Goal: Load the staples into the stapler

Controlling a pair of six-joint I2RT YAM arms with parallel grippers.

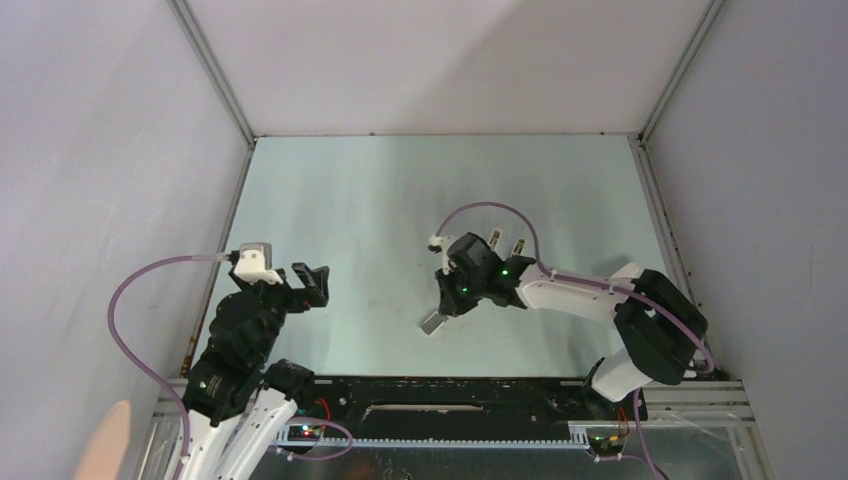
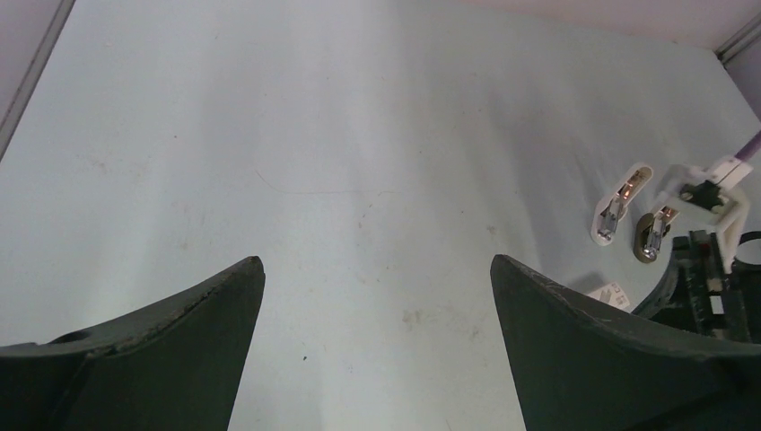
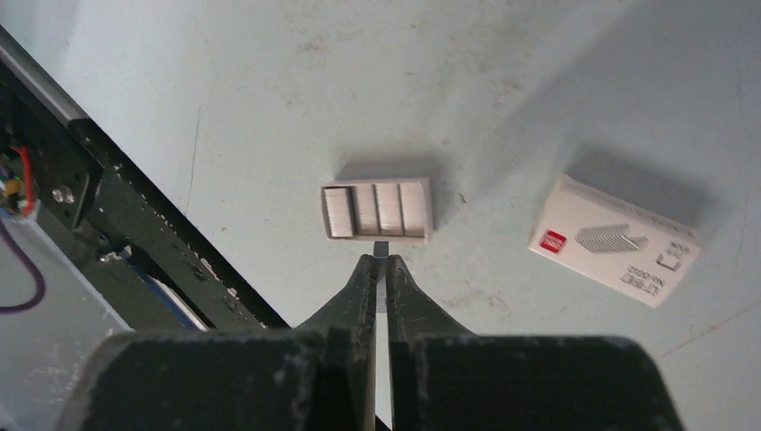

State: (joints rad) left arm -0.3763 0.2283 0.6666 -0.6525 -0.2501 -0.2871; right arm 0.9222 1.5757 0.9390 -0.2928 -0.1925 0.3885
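My right gripper (image 3: 380, 262) is shut on a thin grey strip of staples (image 3: 380, 248), whose end sticks out past the fingertips. It hangs just above and beside the small grey staple tray (image 3: 377, 210), where one strip still lies in the left slot. The tray (image 1: 433, 322) lies below the right gripper (image 1: 446, 305) in the top view. The stapler, two elongated pieces (image 1: 505, 243), one whitish and one dark brown, lies just behind the right wrist and also shows at the right as the stapler (image 2: 619, 205). My left gripper (image 2: 377, 262) is open, nothing between its fingers, at the left gripper (image 1: 318, 283).
A white printed staple box (image 3: 615, 241) lies to the right of the tray. The black rail at the table's near edge (image 3: 153, 242) runs close by on the left. Grey walls enclose the table on three sides.
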